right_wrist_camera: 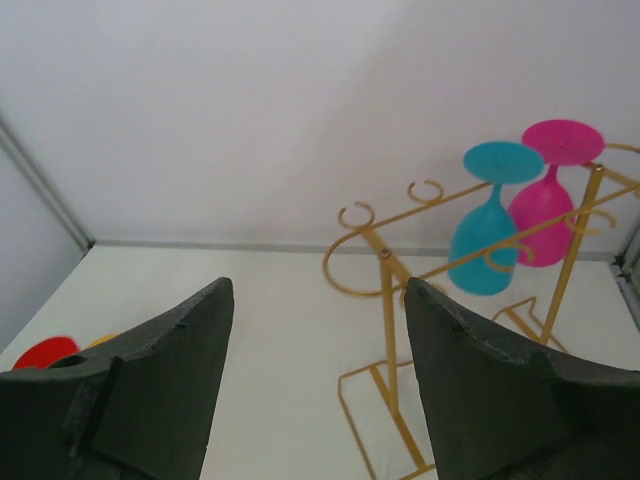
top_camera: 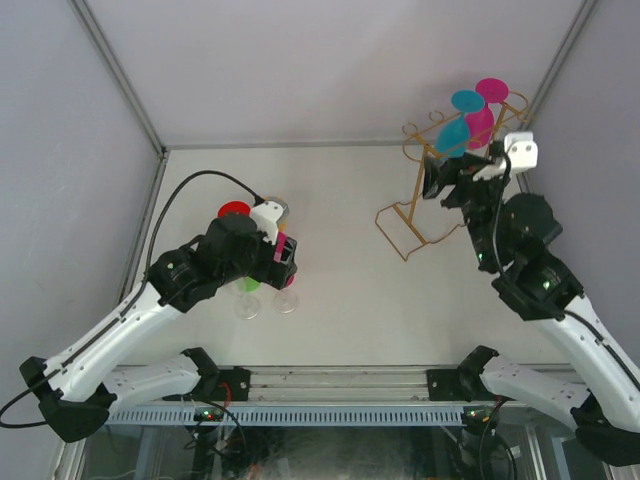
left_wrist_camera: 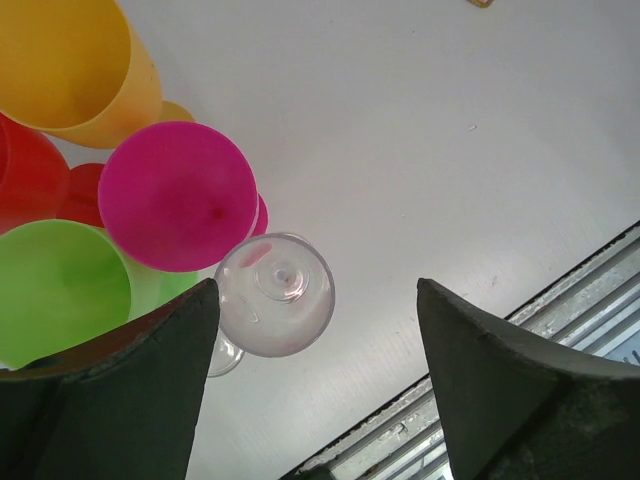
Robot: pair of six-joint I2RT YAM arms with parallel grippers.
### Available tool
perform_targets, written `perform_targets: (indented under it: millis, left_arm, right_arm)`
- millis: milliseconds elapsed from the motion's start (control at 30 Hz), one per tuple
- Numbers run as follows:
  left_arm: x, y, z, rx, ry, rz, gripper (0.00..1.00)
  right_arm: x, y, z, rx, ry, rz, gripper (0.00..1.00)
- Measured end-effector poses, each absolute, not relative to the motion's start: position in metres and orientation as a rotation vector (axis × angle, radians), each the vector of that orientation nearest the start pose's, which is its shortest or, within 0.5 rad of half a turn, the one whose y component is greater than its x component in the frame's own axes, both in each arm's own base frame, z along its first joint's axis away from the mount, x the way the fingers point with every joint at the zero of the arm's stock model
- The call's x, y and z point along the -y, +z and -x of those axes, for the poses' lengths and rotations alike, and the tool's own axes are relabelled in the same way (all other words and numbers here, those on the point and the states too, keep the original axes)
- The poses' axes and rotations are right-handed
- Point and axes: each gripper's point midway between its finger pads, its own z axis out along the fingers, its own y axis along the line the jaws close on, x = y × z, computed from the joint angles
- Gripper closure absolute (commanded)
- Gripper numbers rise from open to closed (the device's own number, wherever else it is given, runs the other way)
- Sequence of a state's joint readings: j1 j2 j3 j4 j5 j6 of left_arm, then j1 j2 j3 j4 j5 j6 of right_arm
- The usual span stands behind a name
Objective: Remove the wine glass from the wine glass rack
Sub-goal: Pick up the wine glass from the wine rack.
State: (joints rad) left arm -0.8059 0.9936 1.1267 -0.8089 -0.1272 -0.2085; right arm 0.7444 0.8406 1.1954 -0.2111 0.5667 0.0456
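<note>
The gold wire wine glass rack (top_camera: 408,228) stands at the back right. A teal wine glass (top_camera: 455,132) and a magenta wine glass (top_camera: 482,118) hang upside down from its loop arms. In the right wrist view the rack (right_wrist_camera: 386,300) is on the right, with the teal glass (right_wrist_camera: 486,245) and the magenta glass (right_wrist_camera: 545,205) at its upper right. My right gripper (top_camera: 434,181) is open and empty, just left of the hanging glasses, touching nothing (right_wrist_camera: 318,288). My left gripper (top_camera: 284,262) is open and empty above a cluster of glasses on the table (left_wrist_camera: 315,290).
Under my left gripper stand an orange glass (left_wrist_camera: 70,60), a magenta glass (left_wrist_camera: 178,195), a green glass (left_wrist_camera: 60,290) and a red glass (left_wrist_camera: 25,175), with two clear glasses beside them. White walls enclose the table. A metal rail (top_camera: 330,385) runs along its near edge.
</note>
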Motion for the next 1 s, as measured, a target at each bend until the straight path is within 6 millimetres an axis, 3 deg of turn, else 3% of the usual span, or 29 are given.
perform_targets:
  millis: [133,200,267,400,633,800,1000]
  left_arm:
    - [0.191,0.246,-0.202,-2.172,-0.426,-0.575,0.13]
    - [0.192,0.249,-0.201,-2.162,-0.437,-0.567,0.11]
    - [0.192,0.254,-0.200,-2.146,-0.459,-0.552,0.10]
    - [0.192,0.269,-0.196,-2.096,-0.512,-0.519,0.09]
    - [0.185,0.295,-0.185,-2.013,-0.599,-0.450,0.00]
    - [0.179,0.316,-0.178,-1.939,-0.654,-0.403,0.00]
    - [0.176,0.324,-0.175,-1.908,-0.675,-0.385,0.00]
  right_arm:
    - [-0.100,0.459,-0.300,-1.490,0.217,-0.039,0.31]
    - [-0.096,0.461,-0.319,-1.539,0.243,-0.063,0.31]
    - [-0.078,0.459,-0.333,-1.559,0.217,-0.118,0.32]
    - [-0.053,0.446,-0.373,-1.623,0.263,-0.238,0.39]
    - [0.005,0.409,-0.437,-1.737,0.363,-0.522,0.40]
    - [0.012,0.402,-0.471,-1.775,0.435,-0.583,0.44]
    - [0.014,0.396,-0.496,-1.806,0.448,-0.623,0.45]
